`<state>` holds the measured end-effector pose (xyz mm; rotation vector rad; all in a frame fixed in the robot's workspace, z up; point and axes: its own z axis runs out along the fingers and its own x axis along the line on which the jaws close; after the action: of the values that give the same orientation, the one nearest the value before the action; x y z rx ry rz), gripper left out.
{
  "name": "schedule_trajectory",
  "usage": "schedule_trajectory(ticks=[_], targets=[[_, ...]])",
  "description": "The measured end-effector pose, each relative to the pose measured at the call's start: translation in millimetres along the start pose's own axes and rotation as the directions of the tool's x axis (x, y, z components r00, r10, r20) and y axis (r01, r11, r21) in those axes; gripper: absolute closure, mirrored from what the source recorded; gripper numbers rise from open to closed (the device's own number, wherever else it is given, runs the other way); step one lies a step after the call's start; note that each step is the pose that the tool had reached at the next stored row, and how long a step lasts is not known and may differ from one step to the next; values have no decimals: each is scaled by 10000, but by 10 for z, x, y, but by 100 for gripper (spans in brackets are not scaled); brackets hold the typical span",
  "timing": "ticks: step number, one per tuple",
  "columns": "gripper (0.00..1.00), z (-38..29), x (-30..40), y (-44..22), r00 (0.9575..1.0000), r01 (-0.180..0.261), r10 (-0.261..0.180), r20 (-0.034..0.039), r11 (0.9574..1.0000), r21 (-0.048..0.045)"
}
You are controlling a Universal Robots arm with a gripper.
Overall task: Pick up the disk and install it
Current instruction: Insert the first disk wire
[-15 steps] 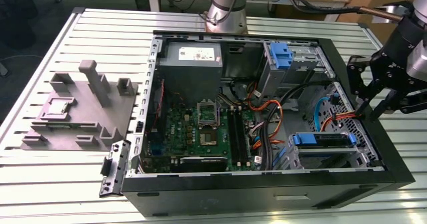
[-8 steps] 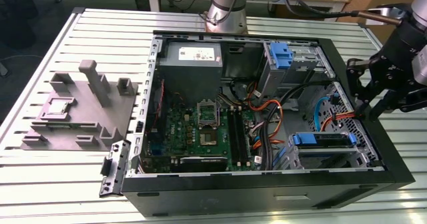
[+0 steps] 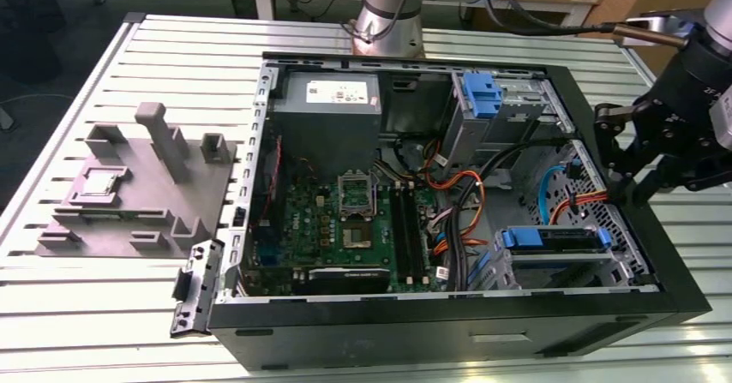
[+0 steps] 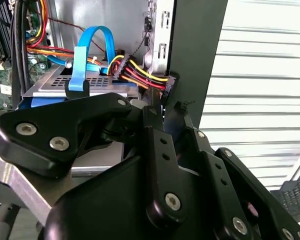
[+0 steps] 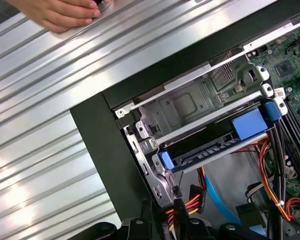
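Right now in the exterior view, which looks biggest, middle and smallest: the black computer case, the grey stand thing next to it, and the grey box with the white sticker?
1. Computer case, by far the largest.
2. Grey stand beside it.
3. Grey box with the white sticker, smallest.

The case (image 3: 458, 327) is black, lying open on a pale ribbed table (image 3: 103, 297) beside a grey fixture (image 3: 137, 186). Inside sit a green board (image 3: 343, 229), a silver disk (image 3: 555, 239) with blue rails, and red, yellow and orange wires (image 4: 135, 70) with a blue cable (image 4: 90, 50). The gripper (image 4: 160, 112) is black.
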<state>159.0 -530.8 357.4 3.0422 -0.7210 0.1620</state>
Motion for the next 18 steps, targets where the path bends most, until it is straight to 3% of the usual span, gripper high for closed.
schedule_trajectory(ticks=[4, 9, 18], targets=[[69, 9, -2, -8, 9994, 336, -336, 3, 9994, 33], [69, 27, -5, -8, 9941, 1082, -1082, 8, 9941, 111], [69, 48, -7, -107, 9933, 1152, -1152, -1, 9933, 94]])
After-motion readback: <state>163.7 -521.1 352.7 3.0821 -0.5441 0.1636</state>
